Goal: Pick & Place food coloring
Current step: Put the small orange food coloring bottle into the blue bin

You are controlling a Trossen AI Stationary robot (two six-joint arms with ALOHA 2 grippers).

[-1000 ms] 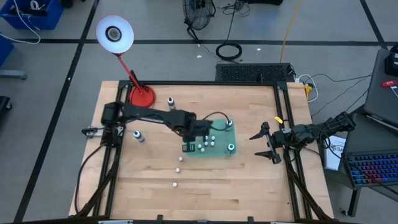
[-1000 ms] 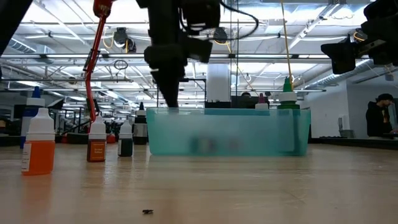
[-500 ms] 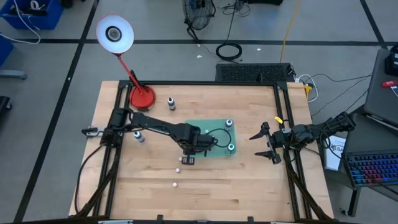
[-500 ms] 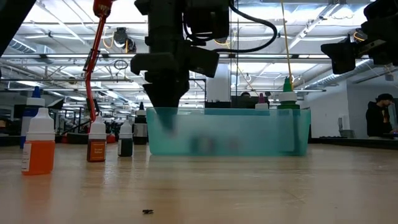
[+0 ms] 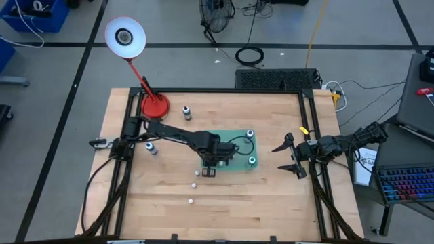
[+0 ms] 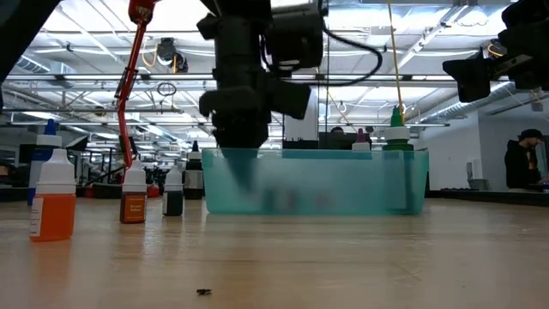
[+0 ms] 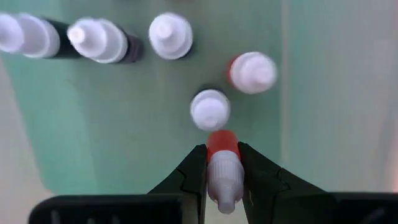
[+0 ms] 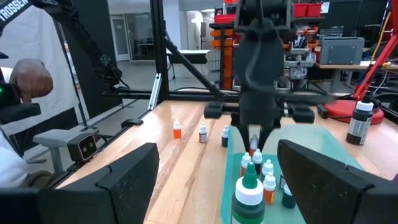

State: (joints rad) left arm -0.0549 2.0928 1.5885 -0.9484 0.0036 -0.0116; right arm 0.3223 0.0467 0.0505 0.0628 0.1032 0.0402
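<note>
My left gripper (image 5: 208, 167) points down into the near left part of the green tray (image 5: 239, 145) and is shut on a small red food coloring bottle (image 7: 222, 147) with a white cap. Several more white-capped bottles (image 7: 210, 109) stand on the tray floor just beyond it. Two larger bottles, one green-topped and one dark red-topped, stand at the tray's right side. In the low view the fingers (image 6: 243, 172) show dimly behind the tray's translucent wall. My right gripper (image 5: 285, 157) waits open at the table's right edge. My left gripper pinches the red bottle between its two fingers at the white cap and neck (image 7: 222, 177). The fingers come from above, pointing down. The bottle stands upright with its red body (image 7: 222, 144) below the fingertips. Whether its base touches the tray floor I cannot tell.
Loose bottles stand on the wood left of the tray: an orange one (image 6: 53, 196), two more (image 6: 133, 202), a dark one (image 5: 186, 112) near the red lamp base (image 5: 155, 105). Tiny white-capped ones (image 5: 192, 200) lie toward the near edge. A person's hand (image 8: 28, 78) shows beyond the table.
My left gripper, staying shut on the red bottle, has gone down from above the tray's rim into the tray and shifted slightly toward the table's near edge. The bottle has stayed upright in the fingers.
</note>
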